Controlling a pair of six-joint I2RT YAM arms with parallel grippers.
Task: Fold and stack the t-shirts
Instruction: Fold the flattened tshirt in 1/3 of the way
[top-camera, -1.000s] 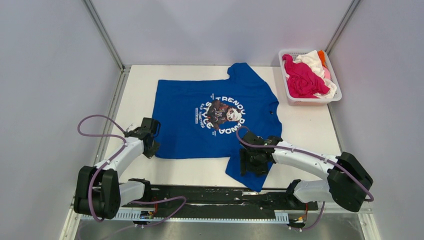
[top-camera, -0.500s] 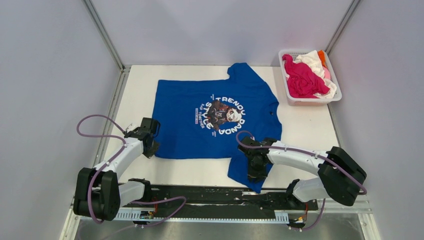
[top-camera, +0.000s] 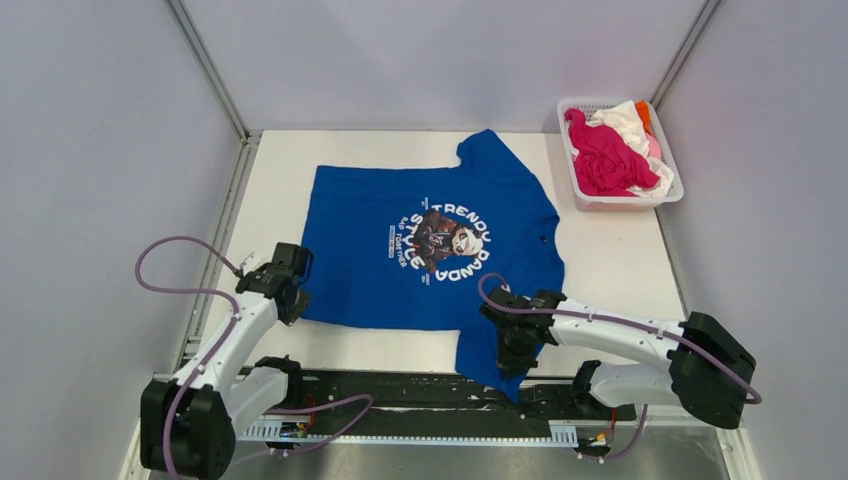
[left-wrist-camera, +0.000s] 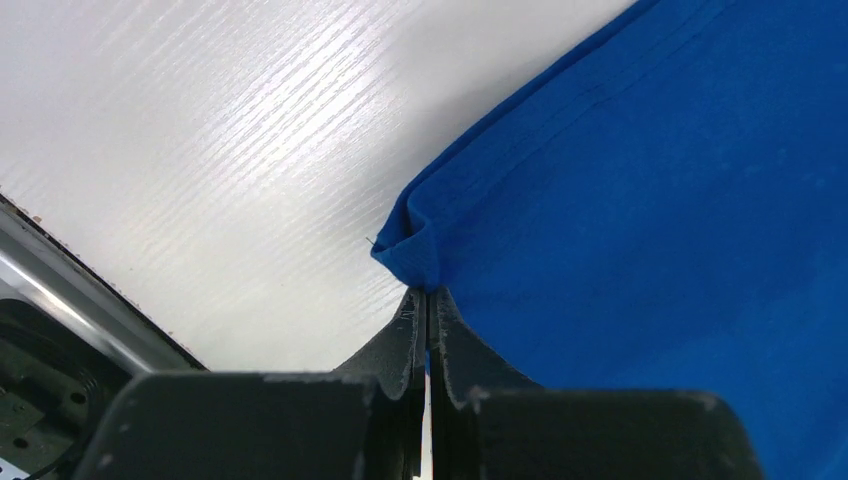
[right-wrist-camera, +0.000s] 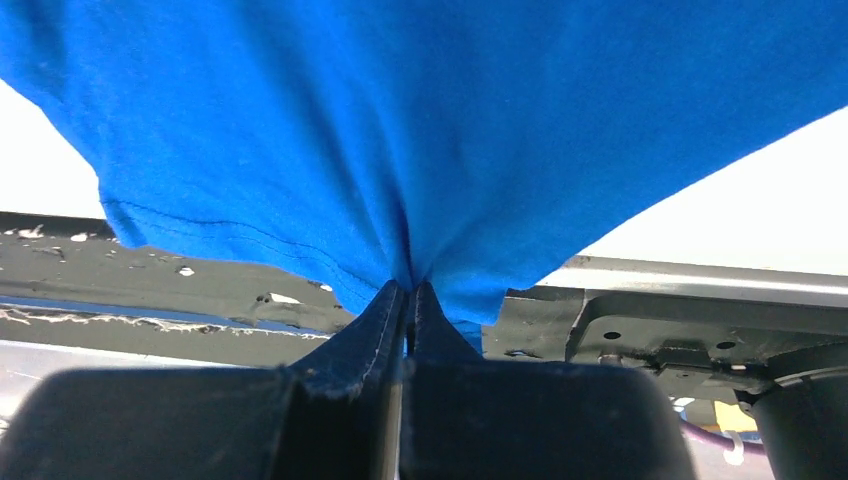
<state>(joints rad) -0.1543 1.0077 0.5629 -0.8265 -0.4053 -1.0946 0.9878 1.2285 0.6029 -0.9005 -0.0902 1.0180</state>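
Observation:
A royal blue t-shirt (top-camera: 400, 255) with a round white-lettered cartoon print lies spread on the white table, print up. My left gripper (top-camera: 296, 298) is shut on its near left hem corner (left-wrist-camera: 410, 245), which bunches at the fingertips. My right gripper (top-camera: 512, 350) is shut on the near right sleeve (right-wrist-camera: 420, 200), where the cloth puckers between the jaws and hangs over the table's front edge. Magenta (top-camera: 602, 157), white (top-camera: 622, 120), orange and pink t-shirts lie crumpled in the basket.
A white slatted plastic basket (top-camera: 620, 203) stands at the back right corner. Grey walls close in the table on three sides. The black base rail (top-camera: 400, 395) runs along the near edge between the arm bases.
My right gripper has shut on the near right sleeve and moved slightly toward the front edge. The left arm has pulled its hem corner a little nearer and leftward, shifting the shirt.

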